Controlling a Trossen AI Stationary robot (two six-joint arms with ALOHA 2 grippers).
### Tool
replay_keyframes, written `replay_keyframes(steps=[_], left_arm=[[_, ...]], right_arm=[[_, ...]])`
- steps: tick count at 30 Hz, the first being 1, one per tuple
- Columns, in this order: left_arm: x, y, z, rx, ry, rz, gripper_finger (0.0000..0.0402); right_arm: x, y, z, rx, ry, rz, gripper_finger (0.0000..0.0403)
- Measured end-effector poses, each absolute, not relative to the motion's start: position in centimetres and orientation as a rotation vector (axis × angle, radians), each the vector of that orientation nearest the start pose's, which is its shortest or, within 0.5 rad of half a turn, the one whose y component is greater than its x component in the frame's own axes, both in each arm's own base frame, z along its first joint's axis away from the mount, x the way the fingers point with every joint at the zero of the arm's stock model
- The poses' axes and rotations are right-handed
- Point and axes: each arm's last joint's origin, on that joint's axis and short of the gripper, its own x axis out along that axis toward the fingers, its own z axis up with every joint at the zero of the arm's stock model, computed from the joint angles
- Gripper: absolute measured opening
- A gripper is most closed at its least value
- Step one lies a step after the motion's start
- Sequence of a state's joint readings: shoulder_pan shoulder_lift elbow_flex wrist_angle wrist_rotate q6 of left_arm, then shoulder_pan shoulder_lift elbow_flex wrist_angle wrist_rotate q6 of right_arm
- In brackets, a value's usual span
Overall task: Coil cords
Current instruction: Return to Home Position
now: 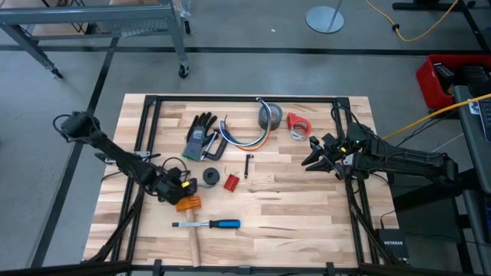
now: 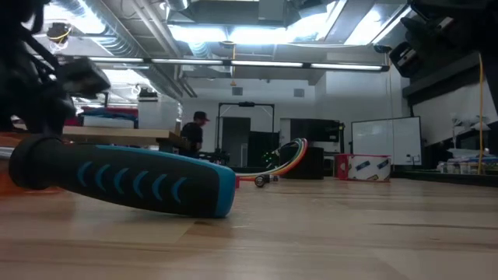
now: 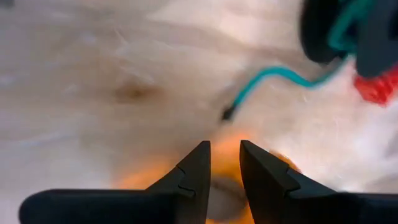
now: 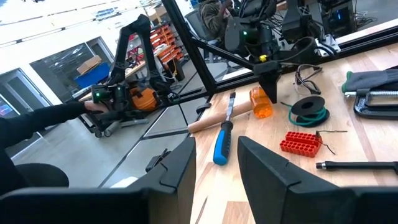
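Cords, two lots, on a pale wood-plank counter (image 1: 307,207) with a black frame. (1) Green wire (image 3: 273,74): thin, smooth, teal-green, wound on a round black spool (image 1: 209,177) left of centre; one loose end curves off the spool and lies flat on the wood. (2) Bundle (image 1: 245,140): blue, orange and white strands in a loose open arc at the far middle, between a grey-black glove (image 1: 201,132) and a grey tape roll (image 1: 270,116). Rigid black tool (image 1: 248,165): thin, matt, lying just near-side of the bundle. A ribbed red plastic block (image 1: 232,182) sits just right of the spool. Near-left lie a mallet with a translucent orange head (image 1: 188,203) and a blue-and-black rubbery tool handle (image 1: 222,224). Left arm (image 1: 115,153): jaws pointed down just above the orange head, parted by a narrow gap, gripping nothing. Right arm (image 1: 406,161): at the right edge, well apart from the cords; jaws likewise parted and empty.
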State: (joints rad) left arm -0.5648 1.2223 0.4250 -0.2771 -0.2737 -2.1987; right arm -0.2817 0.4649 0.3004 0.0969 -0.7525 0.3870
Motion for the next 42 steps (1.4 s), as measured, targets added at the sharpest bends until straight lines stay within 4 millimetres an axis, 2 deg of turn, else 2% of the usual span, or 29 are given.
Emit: replay_keyframes(steps=[5, 9, 13, 22, 26, 29, 32, 35, 42], left_arm=[[15.9, -9.5, 15.3, -1.586, 0.686, 0.739, 0.0077], [15.4, -8.9, 17.7, -1.49, 0.549, 0.65, 0.0077], [14.8, -8.0, 20.5, -1.317, 0.393, 0.543, 0.0077], [12.4, -6.1, 25.4, -0.797, 0.234, 0.305, 0.0077], [11.2, -4.8, 26.5, -0.516, 0.128, 0.389, 0.0077], [10.4, -3.9, 27.0, -0.303, 0.059, 0.559, 0.0077], [9.8, -3.3, 27.4, -0.171, 0.02, 0.72, 0.0077], [9.5, -3.1, 27.5, -0.107, 0.03, 0.745, 0.0077], [9.5, -3.0, 27.3, -0.116, 0.033, 0.745, 0.0077]], right_arm=[[12.5, -1.5, 23.7, 0.4, 0.127, 0.458, 0.0122], [12.4, -1.5, 24.5, 0.374, 0.081, 0.467, 0.0122], [12.2, -1.5, 26.4, 0.345, 0.034, 0.475, 0.0122], [10.8, -1.1, 30.5, 0.192, -0.07, 0.483, 0.0122], [10.1, -0.9, 31.8, 0.178, -0.074, 0.447, 0.0122], [9.6, -0.8, 32.8, 0.171, -0.096, 0.423, 0.0122], [9.2, -0.7, 33.7, 0.159, -0.121, 0.422, 0.0122], [8.8, -0.7, 34.4, 0.148, -0.143, 0.422, 0.0122], [8.3, -0.5, 35.5, 0.131, -0.176, 0.426, 0.0122]])
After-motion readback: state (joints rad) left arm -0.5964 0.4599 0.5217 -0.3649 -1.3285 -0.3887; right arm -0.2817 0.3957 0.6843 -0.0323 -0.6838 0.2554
